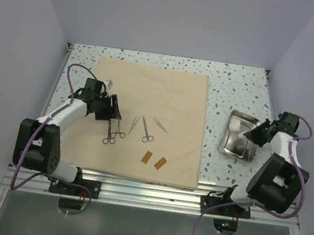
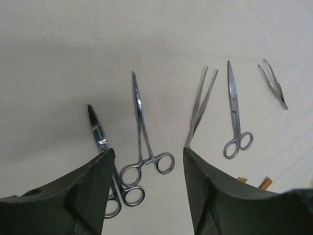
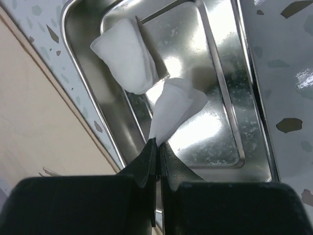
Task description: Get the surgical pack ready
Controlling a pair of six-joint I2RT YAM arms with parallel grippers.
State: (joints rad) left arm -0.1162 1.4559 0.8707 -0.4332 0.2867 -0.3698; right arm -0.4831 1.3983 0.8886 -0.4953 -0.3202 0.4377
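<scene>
Scissors: handle loops partly hidden behind a finger of the left tool.
Orange tabs: only tips show past the other finger; what they are cannot be told.
Gauze: lower corner hidden between the pinched fingers of the right tool.
Steel tray: far end cut off by the top edge.

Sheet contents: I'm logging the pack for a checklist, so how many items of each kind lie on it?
Ring-handled instruments: 3
Tweezers: 2
Orange tabs: 2
Total on the sheet: 7
</scene>
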